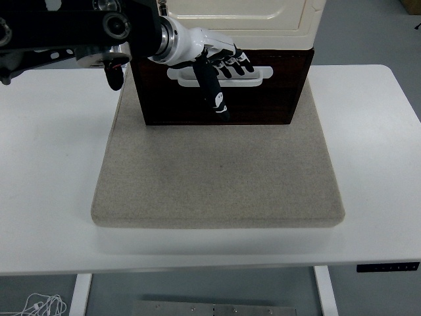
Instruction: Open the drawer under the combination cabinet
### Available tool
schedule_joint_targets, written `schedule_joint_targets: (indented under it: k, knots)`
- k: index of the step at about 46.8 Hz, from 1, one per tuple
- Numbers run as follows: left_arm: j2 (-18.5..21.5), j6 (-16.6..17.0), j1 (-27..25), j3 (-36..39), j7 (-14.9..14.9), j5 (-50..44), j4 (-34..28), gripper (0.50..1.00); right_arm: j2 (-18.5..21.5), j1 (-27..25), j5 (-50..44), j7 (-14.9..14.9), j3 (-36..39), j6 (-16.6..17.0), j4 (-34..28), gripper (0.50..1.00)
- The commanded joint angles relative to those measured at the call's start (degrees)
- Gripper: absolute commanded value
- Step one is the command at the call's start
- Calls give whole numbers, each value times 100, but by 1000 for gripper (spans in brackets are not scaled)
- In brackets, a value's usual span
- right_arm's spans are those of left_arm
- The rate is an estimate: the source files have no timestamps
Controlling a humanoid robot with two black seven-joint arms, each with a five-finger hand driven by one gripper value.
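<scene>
Left hand at the drawer front, nothing gripped.

Left hand (214,62) reaches in from the left edge, fingers (238,64) spread loose over the white handle (253,78), thumb pointing down across the dark drawer (263,99); whether they touch the handle is unclear. Drawer sits behind the fingers, closed, under the cream cabinet (263,20). Both stand at the far end of a grey mat (217,178) on the white table (368,145), mat stretching below the fingertips toward the near edge.
</scene>
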Motion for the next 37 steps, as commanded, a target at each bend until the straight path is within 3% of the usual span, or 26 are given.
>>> schedule_joint_targets:
  k: [1, 37]
  knots:
    - [-69, 94, 11, 5, 15, -9, 68, 1000, 0, 0, 0, 0, 0, -6, 0, 928]
    - [-183, 15, 108, 101, 33, -1, 542, 1000, 0, 0, 0, 0, 0, -6, 0, 926]
